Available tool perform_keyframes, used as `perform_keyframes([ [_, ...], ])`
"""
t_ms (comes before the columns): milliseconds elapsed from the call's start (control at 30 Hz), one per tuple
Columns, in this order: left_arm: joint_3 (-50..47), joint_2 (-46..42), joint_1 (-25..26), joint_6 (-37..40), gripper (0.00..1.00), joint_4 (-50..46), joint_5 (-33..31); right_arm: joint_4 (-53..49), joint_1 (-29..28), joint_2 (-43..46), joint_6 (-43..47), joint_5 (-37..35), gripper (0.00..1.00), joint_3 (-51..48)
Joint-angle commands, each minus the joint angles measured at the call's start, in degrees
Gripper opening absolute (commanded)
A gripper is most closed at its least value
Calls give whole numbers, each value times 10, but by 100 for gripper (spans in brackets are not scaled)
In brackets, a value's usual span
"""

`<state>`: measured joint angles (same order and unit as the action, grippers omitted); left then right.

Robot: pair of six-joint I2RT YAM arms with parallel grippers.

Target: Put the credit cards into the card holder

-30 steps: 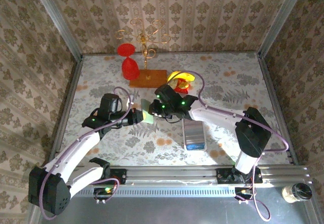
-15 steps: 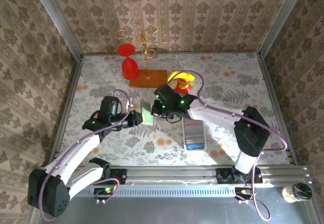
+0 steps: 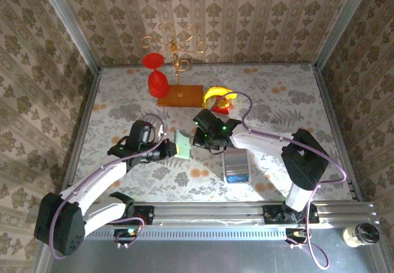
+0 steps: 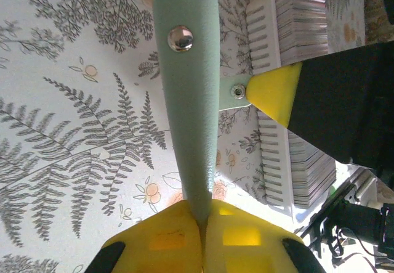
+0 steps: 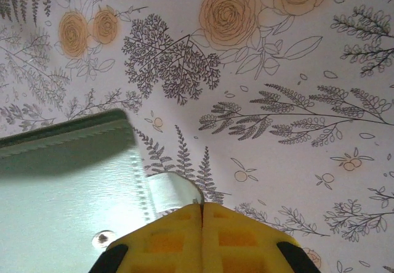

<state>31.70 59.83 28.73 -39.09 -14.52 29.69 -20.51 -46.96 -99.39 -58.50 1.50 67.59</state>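
Note:
The sage-green card holder [image 3: 183, 143] hangs above the table between both arms. In the left wrist view the card holder [image 4: 188, 100] stands edge-on with a metal snap on its side. My left gripper [image 4: 206, 224] is shut on its lower end. My right gripper [image 5: 202, 214] is shut on the wallet's little pale tab [image 5: 167, 191], pulling it sideways off the green body [image 5: 68, 183]. From above, my left gripper [image 3: 175, 148] sits left of the wallet and my right gripper [image 3: 196, 140] sits right of it. The credit cards are hidden or out of view.
The long white tray [image 3: 236, 165] with a grey-striped inside lies just right of the wallet; this tray [image 4: 271, 162] is close behind the wallet in the left wrist view. A red glass [image 3: 158, 79], a gold stand on a wooden base [image 3: 180, 94] and a yellow-red item [image 3: 220, 97] stand at the back.
The right gripper has shifted a little to the right and nearer with the wallet held between both grippers. The left arm has come down a little.

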Motion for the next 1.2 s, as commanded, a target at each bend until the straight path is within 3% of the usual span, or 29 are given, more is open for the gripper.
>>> perform_keyframes([
  [0,-17,23,15,-43,0,47,16,20,1,-16,0,16,0,-15],
  [233,-21,77,32,-48,15,10,-60,37,0,-21,-3,35,0,-41],
  [467,2,94,27,-28,61,-64,-144,51,-2,7,-5,41,0,-70],
  [633,19,75,27,-21,75,-75,-163,81,-3,38,-7,49,0,-88],
  [833,37,89,28,-26,86,-51,-129,124,-3,72,-13,59,0,-105],
  [1167,45,129,31,-59,90,5,-105,169,-4,106,-26,76,0,-126],
])
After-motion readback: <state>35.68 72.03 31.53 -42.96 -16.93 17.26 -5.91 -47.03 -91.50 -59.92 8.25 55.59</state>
